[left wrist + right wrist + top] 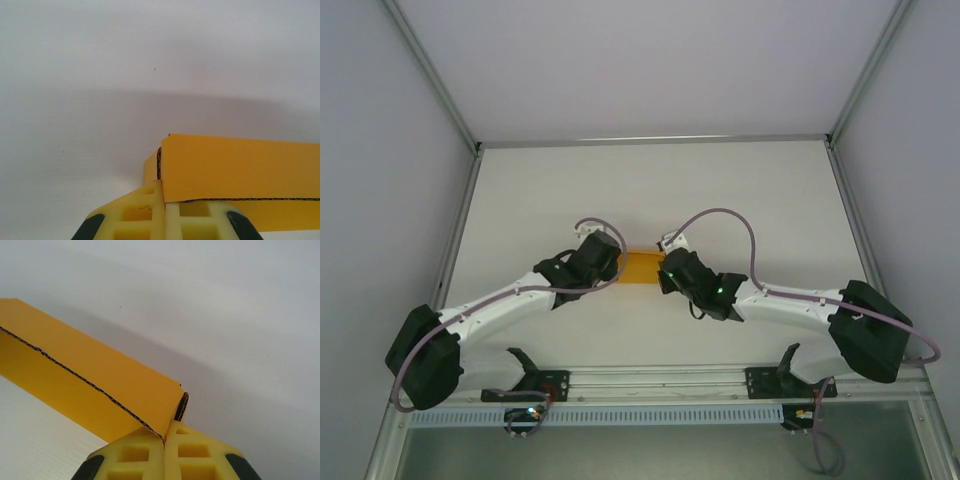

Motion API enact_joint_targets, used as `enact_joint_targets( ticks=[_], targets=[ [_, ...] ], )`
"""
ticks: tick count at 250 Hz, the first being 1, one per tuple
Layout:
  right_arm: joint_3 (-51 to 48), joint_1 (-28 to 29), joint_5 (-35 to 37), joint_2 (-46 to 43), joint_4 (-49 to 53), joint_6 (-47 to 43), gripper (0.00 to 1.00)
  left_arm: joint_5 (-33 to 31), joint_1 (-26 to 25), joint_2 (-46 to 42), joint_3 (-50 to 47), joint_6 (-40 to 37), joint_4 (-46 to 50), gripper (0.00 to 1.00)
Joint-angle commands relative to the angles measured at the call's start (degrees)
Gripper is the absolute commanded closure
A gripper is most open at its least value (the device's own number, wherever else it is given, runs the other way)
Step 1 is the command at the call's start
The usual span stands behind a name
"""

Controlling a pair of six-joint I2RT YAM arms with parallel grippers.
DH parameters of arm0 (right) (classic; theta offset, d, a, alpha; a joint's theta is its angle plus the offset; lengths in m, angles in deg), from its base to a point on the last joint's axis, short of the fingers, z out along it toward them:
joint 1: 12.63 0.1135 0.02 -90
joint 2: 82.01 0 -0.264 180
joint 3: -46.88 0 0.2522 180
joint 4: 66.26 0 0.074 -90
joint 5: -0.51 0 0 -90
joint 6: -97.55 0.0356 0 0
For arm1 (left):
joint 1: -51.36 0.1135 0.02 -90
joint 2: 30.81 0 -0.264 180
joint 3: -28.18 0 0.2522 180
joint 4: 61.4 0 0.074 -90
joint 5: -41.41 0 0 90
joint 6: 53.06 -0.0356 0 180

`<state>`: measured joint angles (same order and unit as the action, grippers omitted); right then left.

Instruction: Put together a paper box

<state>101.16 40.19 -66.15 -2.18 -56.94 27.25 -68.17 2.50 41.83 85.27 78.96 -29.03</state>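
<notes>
White bench [720,190], plain walled booth.
- Left claw [164,196]: closed tight, apparently nipping a card edge at the seam of its pads.
- Right claw [165,432]: likewise closed on the opposite end.
- Paper box [642,267]: mid-bench, spanning between both claws.
- Step, as judged: end walls being held folded.
- Next move: seat the overlapping panel while keeping the corners square.

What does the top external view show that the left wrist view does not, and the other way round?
Top external view: both arms, with the right gripper at the right end of the paper box. Left wrist view: the card's corrugated cut edge meeting the seam between the yellow fingers. Both: the left gripper closed on the box, over the white table.
</notes>
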Motion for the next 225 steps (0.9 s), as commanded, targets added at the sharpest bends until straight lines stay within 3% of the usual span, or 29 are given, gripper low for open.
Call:
enact_joint_targets(
  ticks=[1, 15, 41, 81, 128, 172, 225],
  targets=[
    [-0.57, -0.10, -9.12, 3.04, 10.39, -2.19, 0.93, 5.25, -0.90, 5.37, -3.73, 0.00, 16.08, 1.00],
    [2.53, -0.81, -7.72, 3.16, 13.62, 0.27, 0.86, 3.82, -0.93, 5.62, -2.48, 0.00, 17.04, 1.00],
    [6.83, -2.34, -9.88, 2.17, 14.93, 2.08, 0.40, 2.40, -0.81, 6.90, -0.60, -0.37, 18.01, 1.00],
    [9.17, -2.63, -13.19, -1.97, 11.97, 0.18, 0.00, 1.33, -0.84, 9.14, 0.00, -0.97, 18.68, 1.00],
    [10.27, -5.16, -11.64, -5.93, 13.51, 2.06, 0.00, 1.75, -0.90, 9.51, 0.53, -1.33, 17.50, 1.00],
    [9.94, -10.69, -15.33, -7.76, 10.61, 5.80, 0.00, 1.99, -0.99, 7.78, 1.05, -2.18, 17.23, 1.00],
    [14.11, -16.61, -18.64, 0.46, 12.29, 8.67, 0.00, 1.79, -1.11, 6.73, 1.44, -3.50, 16.87, 1.00]
  ],
)
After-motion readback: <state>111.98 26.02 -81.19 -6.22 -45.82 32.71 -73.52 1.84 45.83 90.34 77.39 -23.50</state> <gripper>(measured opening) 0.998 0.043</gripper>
